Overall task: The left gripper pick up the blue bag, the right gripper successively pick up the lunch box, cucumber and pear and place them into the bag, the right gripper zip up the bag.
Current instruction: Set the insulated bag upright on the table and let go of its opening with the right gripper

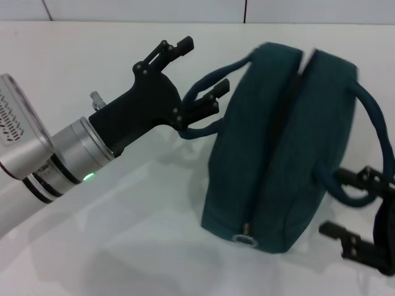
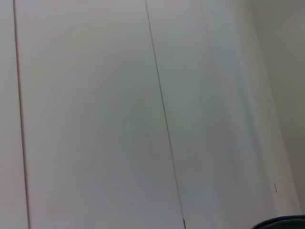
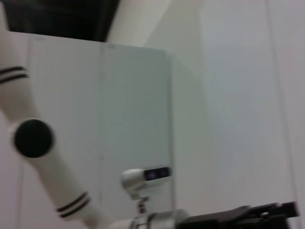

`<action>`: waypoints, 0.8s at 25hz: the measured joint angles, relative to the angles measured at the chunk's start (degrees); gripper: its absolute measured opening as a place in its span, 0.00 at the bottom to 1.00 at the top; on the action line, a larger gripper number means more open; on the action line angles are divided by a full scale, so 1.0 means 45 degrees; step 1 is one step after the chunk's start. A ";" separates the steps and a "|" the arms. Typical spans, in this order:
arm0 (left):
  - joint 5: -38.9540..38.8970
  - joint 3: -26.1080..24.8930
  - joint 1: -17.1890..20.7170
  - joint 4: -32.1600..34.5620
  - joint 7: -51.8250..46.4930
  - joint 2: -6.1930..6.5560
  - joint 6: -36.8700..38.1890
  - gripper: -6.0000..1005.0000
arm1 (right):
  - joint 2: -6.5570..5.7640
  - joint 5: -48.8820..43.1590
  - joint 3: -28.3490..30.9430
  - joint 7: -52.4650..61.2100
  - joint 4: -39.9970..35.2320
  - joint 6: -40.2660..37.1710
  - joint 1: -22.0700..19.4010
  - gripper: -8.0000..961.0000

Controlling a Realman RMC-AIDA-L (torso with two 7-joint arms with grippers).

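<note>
Watching the Handle Loops on an Open Bag

You see the blue bag [image 1: 281, 154] upright mid-table, zipper apparently open. The left gripper [image 1: 200, 66] has fingers apart around the left handle [image 1: 207, 102]; the right gripper [image 1: 352, 206], also spread, sits at the right handle [image 1: 376, 135]. Withdrawing could snag a loop and topple it.

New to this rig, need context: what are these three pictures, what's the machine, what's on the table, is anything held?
It is a two-armed robot. The head camera looks down at a white table with a blue bag unzipped. The left gripper is open, with its lower finger passing through one bag handle. The right gripper is open beside the other handle. Nothing is gripped. The two wrist cameras mostly show walls; the right one also catches the other arm. No lunch box, cucumber or pear is visible.
</note>
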 joint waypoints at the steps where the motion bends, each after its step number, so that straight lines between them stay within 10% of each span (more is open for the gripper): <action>1: 0.0000 0.0000 -0.0001 0.0007 0.0000 0.0000 -0.0001 0.89 | -0.0074 -0.0218 -0.0020 0.0121 -0.0016 -0.0109 0.0031 0.71; 13: 0.0001 0.0000 0.0020 0.0038 0.0014 0.0000 -0.0001 0.89 | 0.0320 -0.0309 0.3100 0.0340 -0.0020 0.0904 -0.0666 0.71; 20: -0.0001 0.0000 0.0010 -0.0032 0.0019 0.0012 -0.0045 0.89 | -0.0222 -0.0356 0.3144 0.1999 -0.0013 0.0160 -0.0896 0.71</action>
